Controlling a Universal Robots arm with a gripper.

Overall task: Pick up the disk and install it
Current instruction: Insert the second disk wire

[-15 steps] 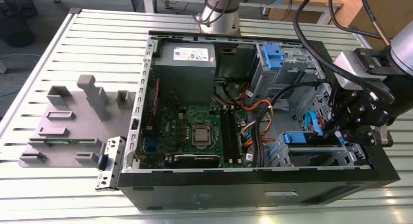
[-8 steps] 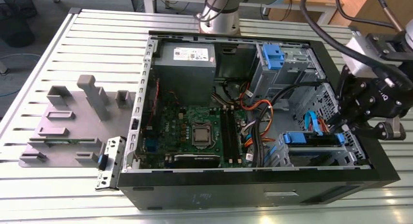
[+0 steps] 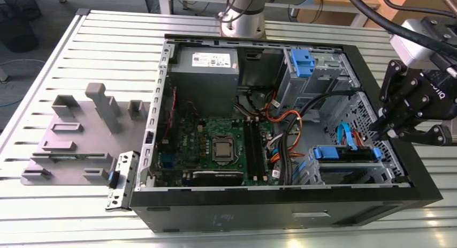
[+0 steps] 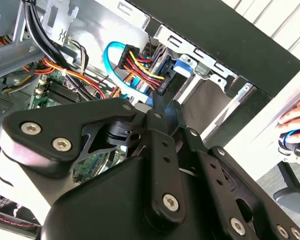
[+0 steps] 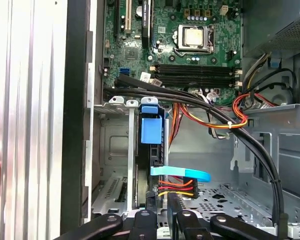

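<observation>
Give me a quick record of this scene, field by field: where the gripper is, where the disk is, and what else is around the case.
gripper: at the case's edge on the exterior view's right, above the lower drive bay
disk: seated on edge in the metal bay, blue bracket on top
cables: light blue data cable and a red, yellow and black power bundle plugged into the disk's end
motherboard: exposed, CPU socket bare
power supply: grey box in the case's far corner
grey fixture: beside the case, on the slatted table

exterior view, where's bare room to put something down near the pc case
Free: the slatted table above the grey fixture on the exterior view's left, and the strip in front of the case. Crowded: inside the case, cables around the motherboard and drive bay, where the claw hangs.
</observation>
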